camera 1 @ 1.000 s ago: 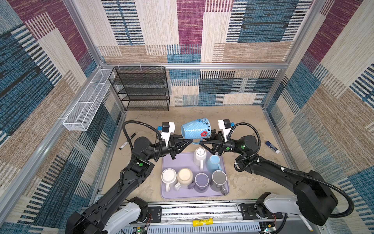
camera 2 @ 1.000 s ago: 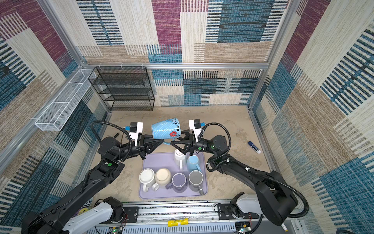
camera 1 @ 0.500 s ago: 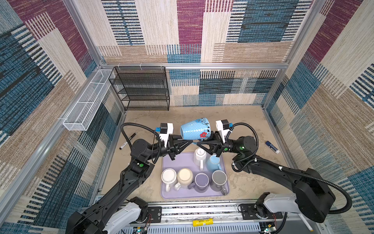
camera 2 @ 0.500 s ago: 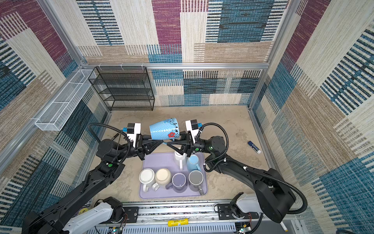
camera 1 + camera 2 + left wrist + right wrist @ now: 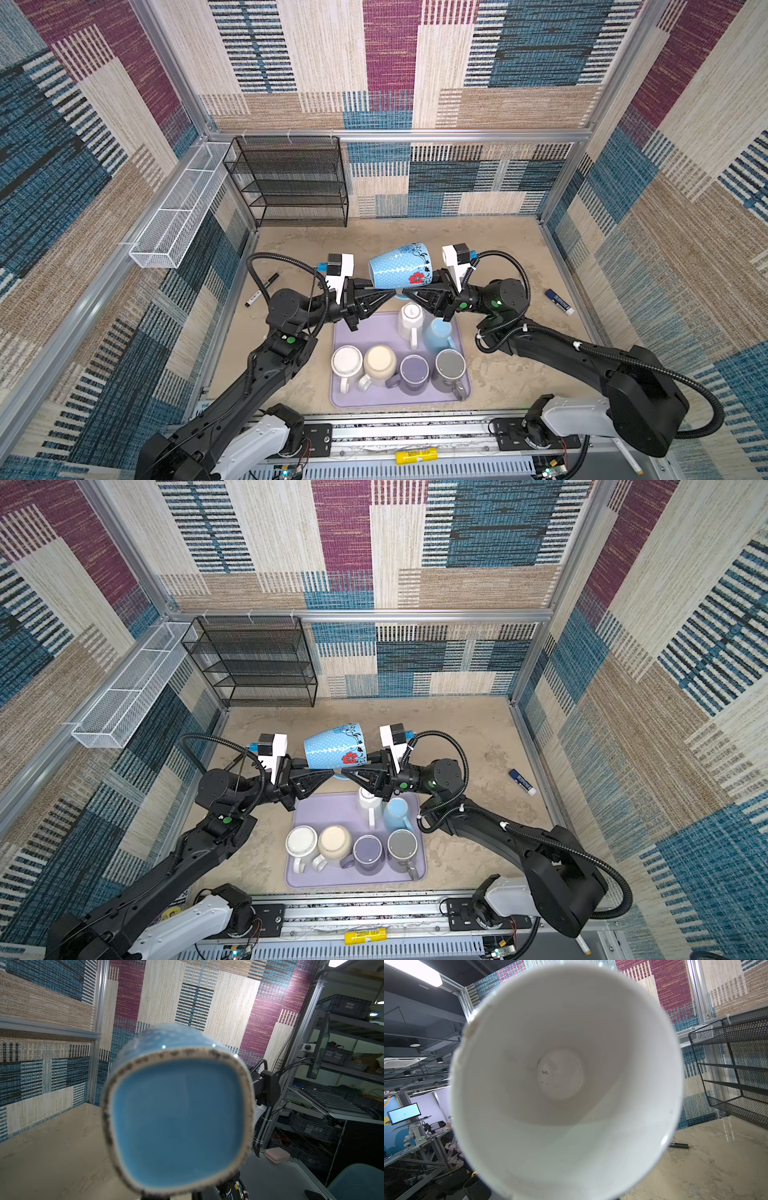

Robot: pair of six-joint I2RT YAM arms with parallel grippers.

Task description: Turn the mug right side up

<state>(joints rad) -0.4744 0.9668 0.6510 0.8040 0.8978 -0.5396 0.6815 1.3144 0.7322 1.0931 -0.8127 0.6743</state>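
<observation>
A blue mug point(image 5: 399, 266) with a red flower lies on its side in the air above the far end of the tray; both top views show it point(image 5: 334, 746). Its base faces left and its mouth right. My left gripper point(image 5: 388, 294) is shut under the mug, at a bit of blue handle. My right gripper point(image 5: 409, 294) meets it there from the right, also shut. The mug's blue base point(image 5: 178, 1118) fills the left wrist view. Its white inside point(image 5: 566, 1084) fills the right wrist view. Both sets of jaws are hidden in the wrist views.
A purple tray point(image 5: 345, 328) under the grippers carries several mugs, with a white one point(image 5: 409, 318) and a light blue one point(image 5: 440, 334) nearest. A black wire shelf point(image 5: 291, 183) and a white wire basket point(image 5: 183, 212) stand at the back left. A black marker point(image 5: 262, 289) and a small blue stick point(image 5: 559, 300) lie on the table.
My right gripper has moved left in under the mug and closed its jaws. The mug and left gripper have shifted slightly left.
</observation>
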